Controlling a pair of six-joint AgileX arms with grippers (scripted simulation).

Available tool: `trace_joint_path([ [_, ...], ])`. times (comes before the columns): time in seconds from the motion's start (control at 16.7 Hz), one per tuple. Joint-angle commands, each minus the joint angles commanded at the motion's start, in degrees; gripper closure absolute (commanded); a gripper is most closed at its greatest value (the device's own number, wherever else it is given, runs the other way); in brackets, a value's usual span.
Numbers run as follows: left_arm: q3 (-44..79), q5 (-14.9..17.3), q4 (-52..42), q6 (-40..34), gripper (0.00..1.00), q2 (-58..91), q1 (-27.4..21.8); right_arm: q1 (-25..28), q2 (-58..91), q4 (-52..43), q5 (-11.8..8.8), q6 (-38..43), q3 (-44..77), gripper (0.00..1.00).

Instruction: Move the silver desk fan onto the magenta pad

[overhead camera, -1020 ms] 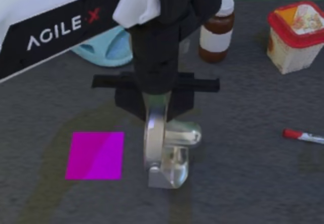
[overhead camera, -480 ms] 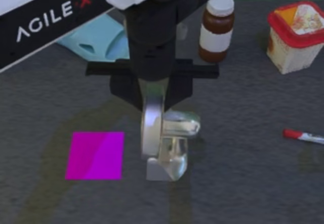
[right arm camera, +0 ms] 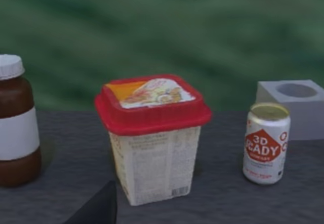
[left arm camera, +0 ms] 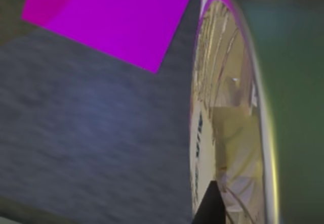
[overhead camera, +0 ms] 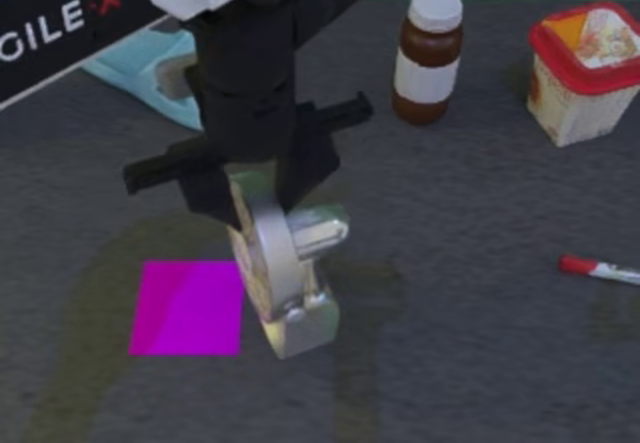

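The silver desk fan hangs tilted in the top view, its disc head's round face partly showing and its wedge base lowest. My left gripper comes down from above and is shut on the head's upper rim. The magenta pad lies flat on the dark table just left of the fan, and the fan's base stands beside the pad's right edge. In the left wrist view the chrome head fills the right side, with the pad beyond it. My right arm is parked outside the top view.
A brown jar and a red-lidded tub stand at the back right. A red marker lies at the right edge. A light blue slipper sits behind the left arm. The right wrist view also shows a can and a grey block.
My left gripper has carried the fan leftwards toward the pad and twisted, so the fan now hangs tilted, with its base close to the pad's right edge.
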Motion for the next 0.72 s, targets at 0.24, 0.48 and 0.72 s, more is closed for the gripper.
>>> trace_joint_path([
  [0.24, -6.3, -0.1, 2.1, -22.3, 1.0, -4.9, 4.0, 0.0, 0.0, 0.0, 0.0, 0.0, 0.0, 0.0],
  [0.48, -13.4, -0.2, 4.6, -42.7, 1.0, -10.4, 8.2, 0.0, 0.0, 0.0, 0.0, 0.0, 0.0, 0.0],
  [0.72, -18.7, -0.3, 6.3, -54.2, 1.0, -14.3, 11.2, 0.0, 0.0, 0.0, 0.0, 0.0, 0.0, 0.0],
])
